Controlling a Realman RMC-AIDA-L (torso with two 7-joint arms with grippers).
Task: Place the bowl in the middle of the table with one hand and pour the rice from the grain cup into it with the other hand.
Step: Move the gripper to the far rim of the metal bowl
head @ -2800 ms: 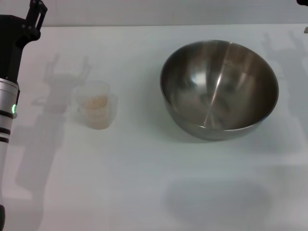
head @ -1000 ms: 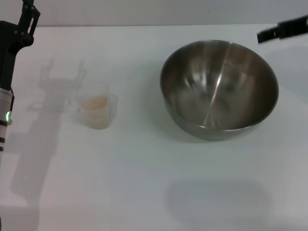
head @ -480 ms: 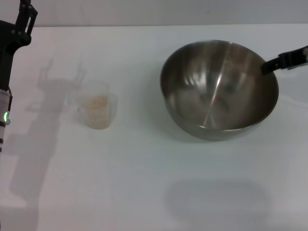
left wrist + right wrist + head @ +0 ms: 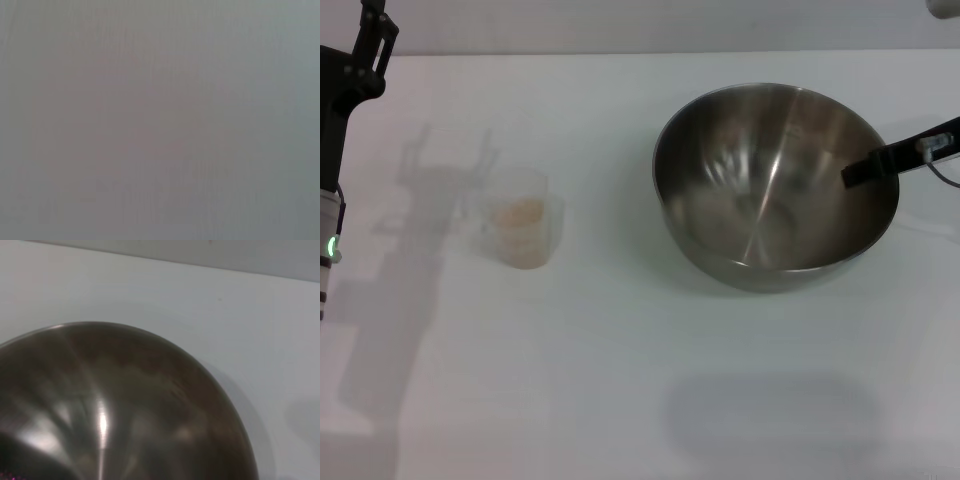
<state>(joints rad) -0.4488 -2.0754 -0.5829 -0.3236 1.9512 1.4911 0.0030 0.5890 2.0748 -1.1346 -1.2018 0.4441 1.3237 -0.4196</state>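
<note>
The steel bowl (image 4: pixel 750 190) stands empty on the white table (image 4: pixel 620 380), right of the middle. It takes up the lower left of the right wrist view (image 4: pixel 110 410), seen from close by. The clear grain cup (image 4: pixel 520 232) stands at the left with pale rice (image 4: pixel 517 212) in it. My right gripper (image 4: pixel 868 168) reaches in from the right edge, its black tip over the bowl's right rim. My left gripper (image 4: pixel 375 35) is at the far left edge, behind and to the left of the cup and apart from it.
The left wrist view shows only a plain grey-white surface (image 4: pixel 160 120). A thin cable (image 4: pixel 942 172) hangs by the right gripper. Bare white tabletop lies between cup and bowl and along the front.
My right gripper has come in from the upper right and moved down and left, over the bowl's right rim. The bowl, the cup and the left arm have stayed in place.
</note>
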